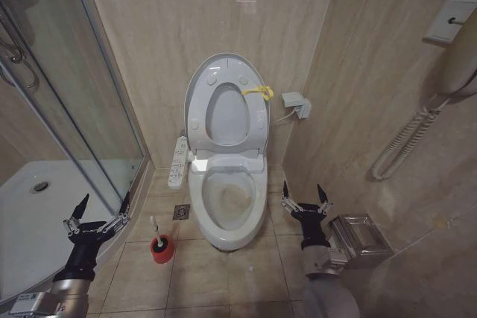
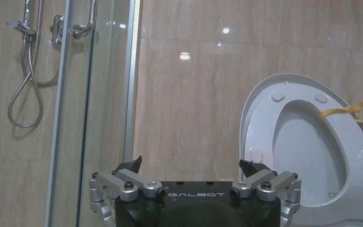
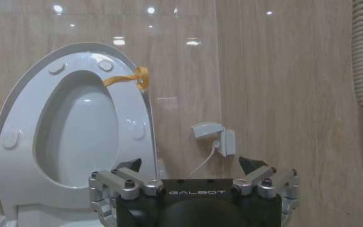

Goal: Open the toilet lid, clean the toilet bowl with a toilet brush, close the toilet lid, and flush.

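The toilet lid (image 1: 226, 118) stands raised against the back wall, with the ring seat (image 1: 257, 121) up in front of it and a yellow tag (image 1: 261, 92) at its rim. Below, the toilet bowl (image 1: 232, 202) lies exposed, stained yellowish-brown inside. The toilet brush (image 1: 159, 242) stands in its red holder on the floor just left of the bowl. My left gripper (image 1: 104, 202) (image 2: 191, 163) hovers open left of the brush, empty. My right gripper (image 1: 302, 190) (image 3: 191, 163) is open right of the bowl, also empty. Both wrist views face the raised lid (image 2: 301, 142) (image 3: 83, 127).
A glass shower enclosure (image 1: 89, 109) with a white tray (image 1: 37, 206) fills the left side. A bidet control panel (image 1: 179, 161) juts from the toilet's left. A floor drain (image 1: 181, 212) lies near the brush. On the right wall hang a coiled cord (image 1: 406, 139) and a steel paper holder (image 1: 361, 236).
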